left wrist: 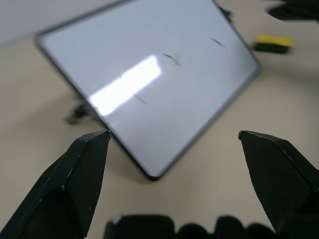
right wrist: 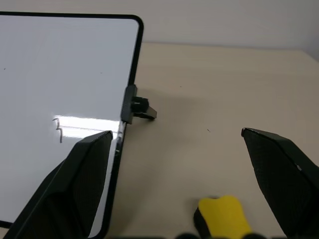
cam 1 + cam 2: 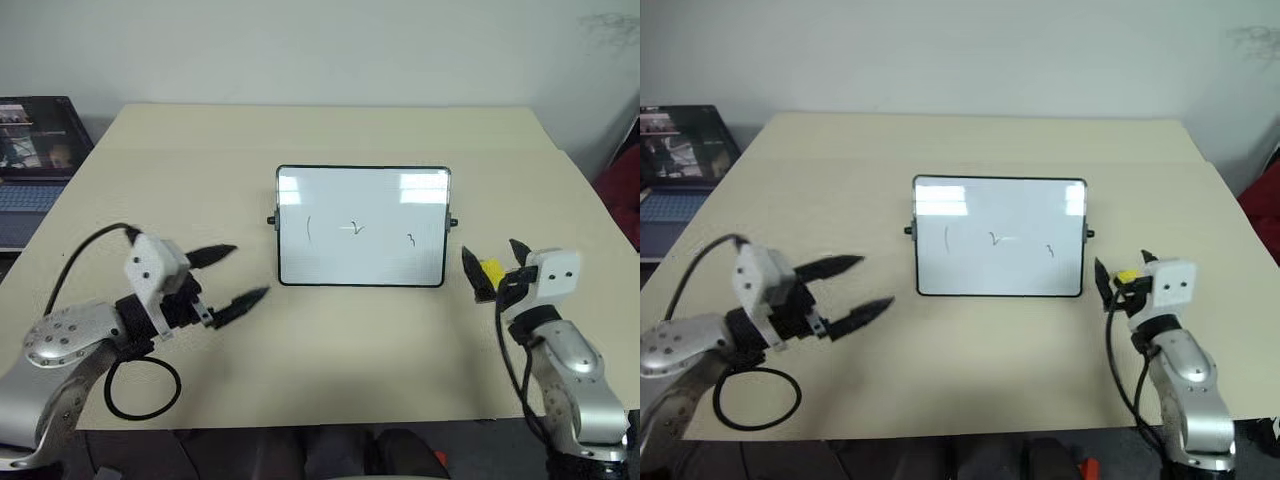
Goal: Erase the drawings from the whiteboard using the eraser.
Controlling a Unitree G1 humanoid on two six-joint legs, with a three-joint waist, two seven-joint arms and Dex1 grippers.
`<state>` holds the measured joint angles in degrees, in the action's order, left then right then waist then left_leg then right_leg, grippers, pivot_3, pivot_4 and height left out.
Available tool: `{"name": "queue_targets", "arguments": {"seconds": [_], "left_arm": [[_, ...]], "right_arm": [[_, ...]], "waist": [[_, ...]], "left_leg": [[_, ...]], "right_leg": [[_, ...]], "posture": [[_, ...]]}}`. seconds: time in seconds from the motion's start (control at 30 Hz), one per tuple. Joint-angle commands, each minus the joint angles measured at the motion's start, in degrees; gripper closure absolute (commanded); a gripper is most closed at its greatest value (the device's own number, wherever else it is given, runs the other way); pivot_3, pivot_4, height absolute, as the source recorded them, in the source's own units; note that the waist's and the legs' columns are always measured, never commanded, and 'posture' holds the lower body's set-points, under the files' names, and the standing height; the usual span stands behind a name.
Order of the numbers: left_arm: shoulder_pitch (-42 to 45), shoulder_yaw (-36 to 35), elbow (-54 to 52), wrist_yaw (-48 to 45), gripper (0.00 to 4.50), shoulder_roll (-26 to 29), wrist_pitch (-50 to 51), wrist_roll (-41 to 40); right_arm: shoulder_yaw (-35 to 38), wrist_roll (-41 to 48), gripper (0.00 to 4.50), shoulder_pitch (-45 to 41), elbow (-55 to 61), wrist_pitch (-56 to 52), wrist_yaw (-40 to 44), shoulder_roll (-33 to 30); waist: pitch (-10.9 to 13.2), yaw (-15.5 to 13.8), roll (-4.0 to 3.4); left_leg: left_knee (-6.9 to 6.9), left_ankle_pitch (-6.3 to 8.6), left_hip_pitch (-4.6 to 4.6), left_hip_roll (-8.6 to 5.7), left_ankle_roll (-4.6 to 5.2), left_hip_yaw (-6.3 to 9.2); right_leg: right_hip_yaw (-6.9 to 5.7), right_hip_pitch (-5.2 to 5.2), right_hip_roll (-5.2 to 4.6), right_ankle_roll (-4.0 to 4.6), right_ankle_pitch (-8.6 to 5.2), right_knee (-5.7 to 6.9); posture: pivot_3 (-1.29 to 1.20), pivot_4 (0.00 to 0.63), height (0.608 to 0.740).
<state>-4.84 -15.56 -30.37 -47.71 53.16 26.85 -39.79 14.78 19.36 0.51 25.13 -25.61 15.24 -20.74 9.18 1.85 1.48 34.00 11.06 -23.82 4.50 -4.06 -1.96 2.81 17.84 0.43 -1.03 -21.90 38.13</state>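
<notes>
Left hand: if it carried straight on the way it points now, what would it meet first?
Most likely the whiteboard. The left hand, fingers open, points toward the board's near lower corner, with bare table between. Depth is unclear, so it might skim the frame edge rather than the white face.

Head stereo pair looking down, wrist views close, all sharing whiteboard
</notes>
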Motion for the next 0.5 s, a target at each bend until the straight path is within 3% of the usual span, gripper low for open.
{"name": "queue_targets", "arguments": {"seconds": [0.03,0.23,0.5], "left_arm": [[2.59,1.64,-2.02,-4.52,0.0,1.57,1.07,-1.7],[11.93,8.53,-2.25,-8.81,0.0,0.5,1.88,-1.11],[19.13,16.92,-0.2,-9.7,0.0,-4.42,1.89,2.13]], "right_arm": [[2.86,3.74,0.02,-0.52,0.42,-7.55,5.38,-7.31],[5.6,7.66,0.02,-1.95,-3.48,-16.2,11.91,-17.84],[3.99,7.91,0.02,-7.47,-7.06,-24.88,8.64,-17.79]], "waist": [[0.03,-0.15,-0.04],[0.04,-0.32,-0.06],[0.06,-0.07,-0.08]], "left_leg": [[0.0,0.01,-0.02,0.0,0.01,-0.04],[0.06,0.02,-0.03,-0.02,0.05,-0.11],[0.12,0.02,-0.04,0.0,0.04,-0.19]], "right_leg": [[0.01,0.03,0.0,0.0,0.0,-0.02],[0.02,-0.01,0.01,0.01,0.0,0.02],[0.18,0.02,0.12,0.0,0.0,0.01]], "posture": [[0.0,0.15,0.74],[0.0,0.15,0.74],[0.0,0.15,0.74]]}}
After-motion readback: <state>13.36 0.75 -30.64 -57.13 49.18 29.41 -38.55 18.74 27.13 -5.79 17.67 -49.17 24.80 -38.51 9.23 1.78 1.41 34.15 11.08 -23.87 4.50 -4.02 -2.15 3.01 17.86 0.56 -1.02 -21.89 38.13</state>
